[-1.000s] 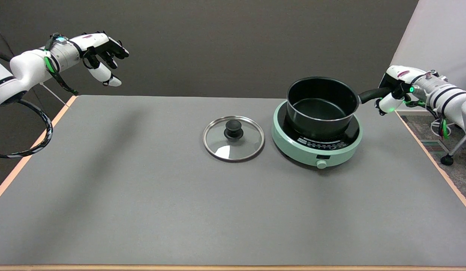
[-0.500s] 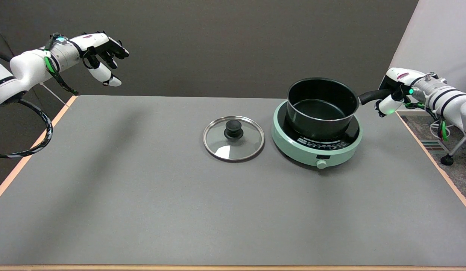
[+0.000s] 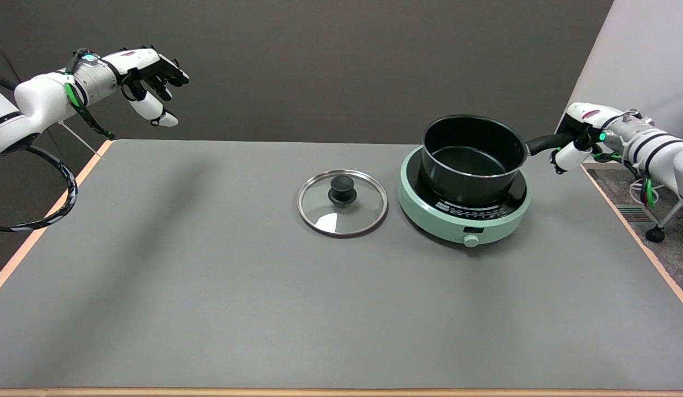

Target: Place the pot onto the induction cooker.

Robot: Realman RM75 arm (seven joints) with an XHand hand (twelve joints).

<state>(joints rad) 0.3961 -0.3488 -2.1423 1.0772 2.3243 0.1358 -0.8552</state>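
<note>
The right hand [image 3: 574, 138] has barely moved since the earlier frames, and the pot [image 3: 472, 159] is practically where it was. The black handle [image 3: 542, 144] is still clasped at its far end, so the pot can be steered from outside the hot zone. The pot is seated on the induction cooker [image 3: 463, 212], handle pointing to three o'clock. At nine o'clock of the cooker, a glass lid [image 3: 342, 202] is laid flat on the table [image 3: 209, 286], apart from it.
</note>
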